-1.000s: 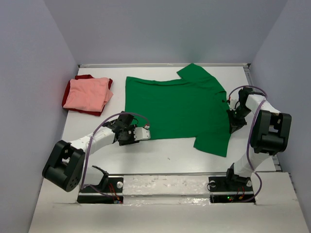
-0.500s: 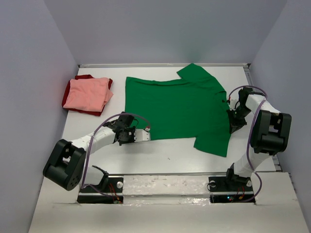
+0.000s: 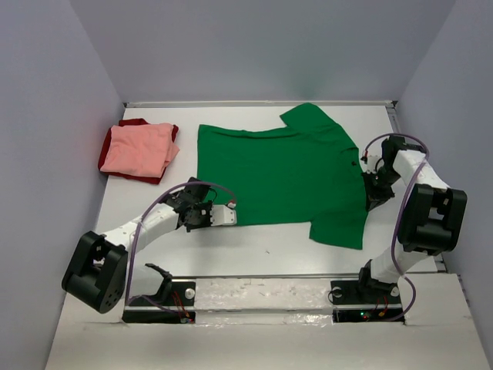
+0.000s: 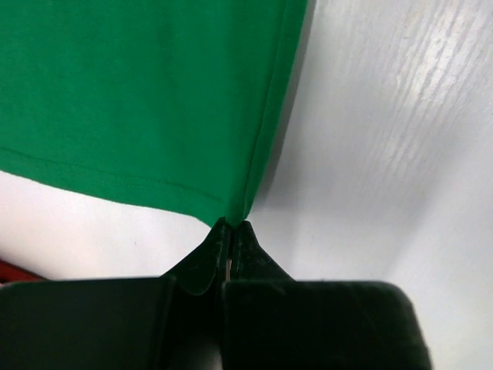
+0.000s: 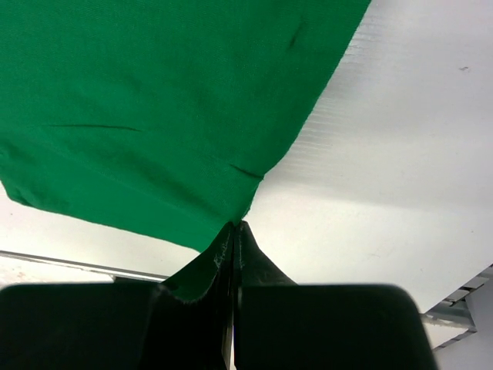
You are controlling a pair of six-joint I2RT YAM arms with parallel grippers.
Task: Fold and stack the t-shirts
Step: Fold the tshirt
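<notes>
Top external view shows the green t-shirt spread flat in the middle of the table, its long axis running across from my left to my right, hem towards my left arm and sleeves towards my right. It lies between my two pincers. My left pincer is pressed together on the near hem corner, and in the left wrist view the cloth runs away from the tips, so the shirt lies straight ahead of that hand. My right pincer is pinched on the right-hand edge, close to the near sleeve, with the cloth again fanning out ahead of it. I judge the coming fold turns on this: both holds sit on the near side, so the near edge must travel away from me across that long axis. The salmon pink t-shirt lies folded on the dark red t-shirt at far left, nearer my left arm. The collar is hard to make out, my left wrist covers the hem corner from above, and the dark red shirt is mostly hidden.
</notes>
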